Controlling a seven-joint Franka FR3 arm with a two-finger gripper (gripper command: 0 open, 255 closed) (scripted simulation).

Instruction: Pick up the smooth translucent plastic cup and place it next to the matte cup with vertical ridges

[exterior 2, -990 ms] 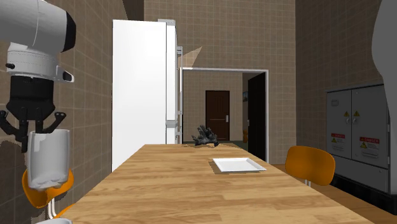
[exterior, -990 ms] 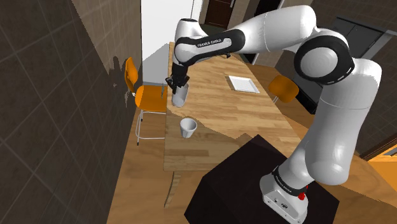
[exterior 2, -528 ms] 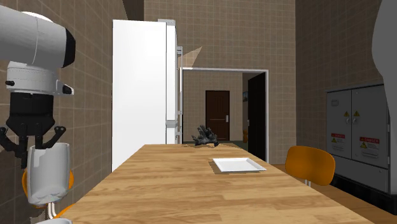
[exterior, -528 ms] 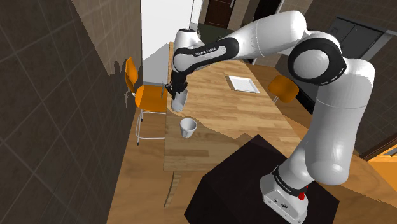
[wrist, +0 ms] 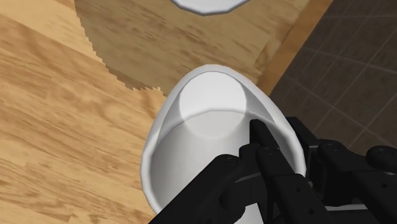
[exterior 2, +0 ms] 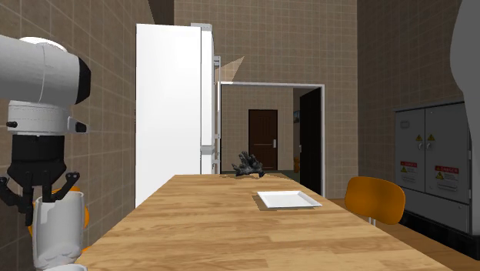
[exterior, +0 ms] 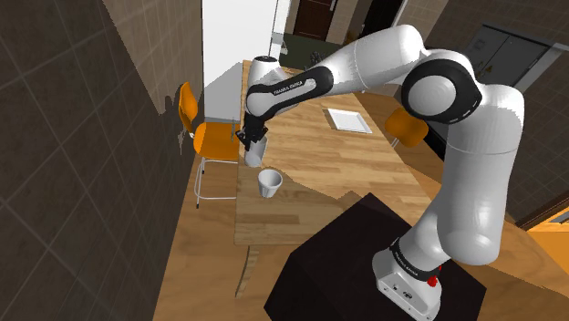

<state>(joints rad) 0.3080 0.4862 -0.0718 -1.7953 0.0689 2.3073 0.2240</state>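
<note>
table: grained wood | held cup: smooth, white, faintly glossy | wall: dark tile

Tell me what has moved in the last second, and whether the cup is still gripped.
The arm has lowered the pincer, still shut on the smooth white cup, towards the wooden table. The cup has drawn closer to the other white cup standing there. Nothing was let go. The standing cup and the white plate kept their places.

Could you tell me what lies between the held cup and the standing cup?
Just bare wooden tabletop separates the held cup and the standing cup, in the wrist view.
</note>
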